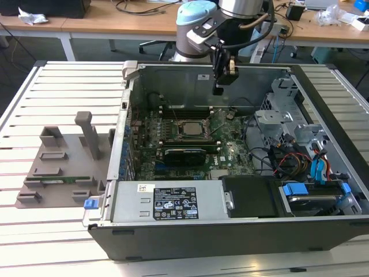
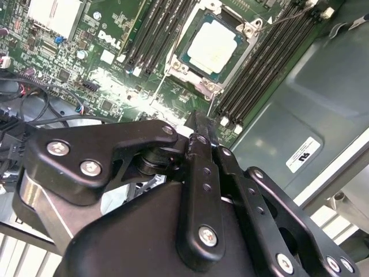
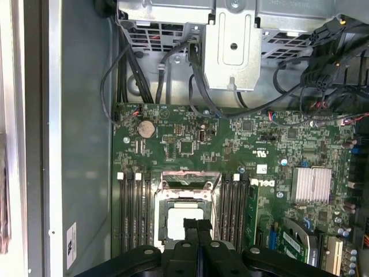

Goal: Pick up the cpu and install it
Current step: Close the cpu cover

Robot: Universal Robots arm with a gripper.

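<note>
The cpu (image 1: 189,128) lies in the square socket (image 1: 176,128) in the middle of the green board (image 1: 230,153). The board is inside the open computer case (image 1: 173,75). The case sits on the white counter (image 1: 57,86), which is made of long slats.

In the second wrist view the cpu (image 2: 213,47) shows its pale silver top. It has a shiny metal frame around it. It looks flat in its place, but I cannot tell if it is locked down. Long black memory slots (image 2: 155,29) run along both sides of it.

The tool (image 1: 218,89) hangs on the arm (image 1: 199,26) over the back part of the case. It is above the cpu and does not touch it. In both wrist views the two black fingers (image 2: 196,138) are pressed together, and there is nothing between them. In the first wrist view the tool (image 3: 198,224) covers part of the cpu (image 3: 174,222). A silver block with fins (image 3: 311,184) sits on the board to one side.

On the exterior view's left, a grey holder (image 1: 57,156) rests on the counter beside the case. A thin green strip (image 1: 57,180) lies in it.
</note>
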